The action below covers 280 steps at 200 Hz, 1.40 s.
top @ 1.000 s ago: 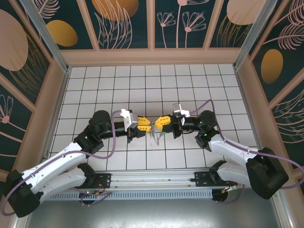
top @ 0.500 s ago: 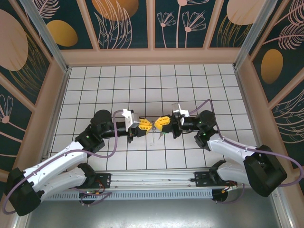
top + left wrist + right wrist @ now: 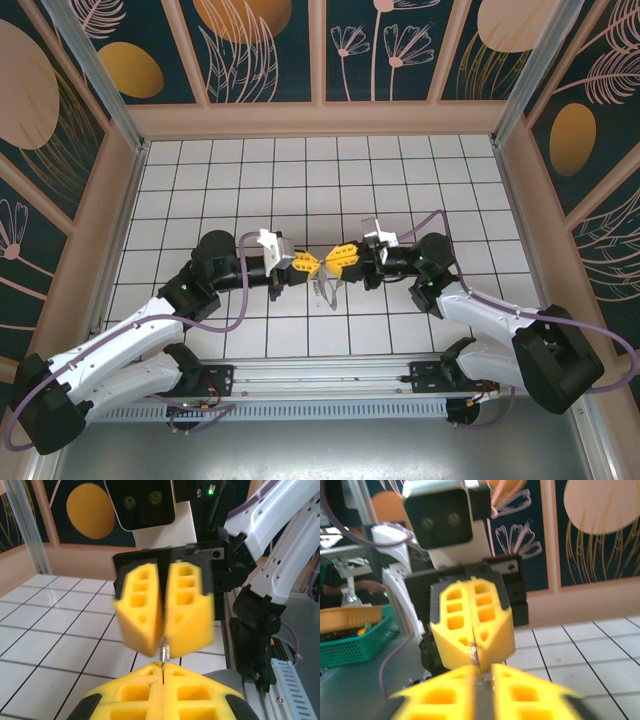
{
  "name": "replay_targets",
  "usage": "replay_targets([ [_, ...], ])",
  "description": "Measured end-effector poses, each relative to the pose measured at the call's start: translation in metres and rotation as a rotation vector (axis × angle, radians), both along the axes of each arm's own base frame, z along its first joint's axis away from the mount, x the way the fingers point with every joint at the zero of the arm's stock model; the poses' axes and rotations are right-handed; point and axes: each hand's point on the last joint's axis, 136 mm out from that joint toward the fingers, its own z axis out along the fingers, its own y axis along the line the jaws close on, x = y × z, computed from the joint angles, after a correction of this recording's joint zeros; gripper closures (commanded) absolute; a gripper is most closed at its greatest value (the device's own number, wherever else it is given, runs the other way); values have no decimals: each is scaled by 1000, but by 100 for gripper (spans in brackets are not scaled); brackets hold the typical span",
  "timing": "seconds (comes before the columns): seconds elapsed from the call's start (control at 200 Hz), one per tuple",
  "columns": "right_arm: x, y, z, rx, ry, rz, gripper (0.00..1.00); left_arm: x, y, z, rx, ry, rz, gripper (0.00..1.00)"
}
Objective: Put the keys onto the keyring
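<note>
Both tips meeting; left gripper (image 3: pixel 311 265) pinching keyring (image 3: pixel 325 291), hanging lengthwise downward; right gripper (image 3: pixel 334 262) slightly parted

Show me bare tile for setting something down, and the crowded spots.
Free: the white tiled table from the far wooden wall down to the arms, both far corners included. Crowded: the middle, where left gripper and right gripper meet at the tan-grey loop keyring, and near rows under both arms.
</note>
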Motion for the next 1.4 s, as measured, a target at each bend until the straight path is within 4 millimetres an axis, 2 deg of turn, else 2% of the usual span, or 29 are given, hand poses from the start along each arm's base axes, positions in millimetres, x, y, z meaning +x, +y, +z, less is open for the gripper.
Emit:
replay_targets([
  [0.135, 13, 3, -11, -83, 3, -88, 68, 6, 3, -3, 57, -2, 36, 100],
  [0.32, 19, 9, -15, -183, -44, -168, 68, 11, 9, -10, 140, -5, 75, 100],
  [0.556, 15, 11, -38, -276, -42, -166, 72, 13, 14, -25, 243, 13, 87, 100],
  [0.956, 5, 15, -42, -296, -58, -130, 76, 12, 15, -42, 323, 40, 70, 100],
  [1.316, 8, 21, -44, -302, -56, -120, 89, 11, 13, -43, 329, 47, 61, 100],
  [1.401, 8, 21, -44, -301, -64, -118, 100, 11, 13, -43, 331, 49, 62, 100],
])
